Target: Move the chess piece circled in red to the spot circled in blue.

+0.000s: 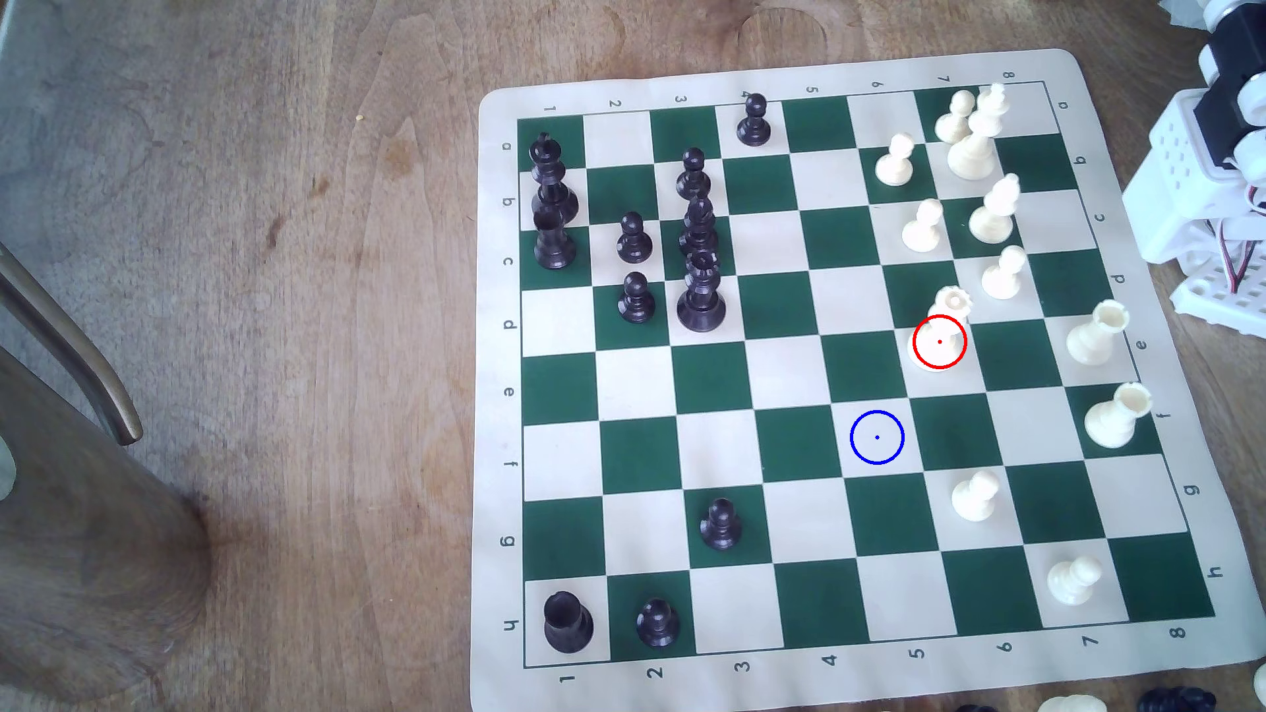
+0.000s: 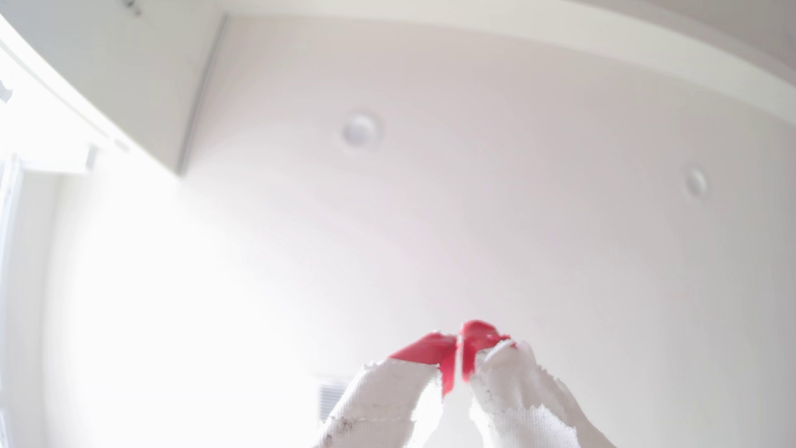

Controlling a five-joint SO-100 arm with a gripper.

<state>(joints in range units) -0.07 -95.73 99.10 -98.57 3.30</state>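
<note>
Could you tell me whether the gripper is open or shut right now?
Shut and empty: in the wrist view the gripper's red tips meet with nothing between them.

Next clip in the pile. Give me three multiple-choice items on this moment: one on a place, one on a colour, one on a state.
1. In the exterior view, the blue-ringed spot lies where from the queen?
A. Above and to the right
B. Below and to the left
C. Level with it, to the right

2. What colour is the square under the blue-ringed spot?
A. Cream
B. Dark green
C. Black

3. How are the red-tipped fingers?
A. Clamped on the queen
B. Spread wide round a pawn
C. Closed together, holding nothing

Answers:
1 B: the blue ring sits lower and further left than the queen.
2 A: the ring is drawn on a light square.
3 C: in the wrist view the red tips meet with nothing between them.
</note>
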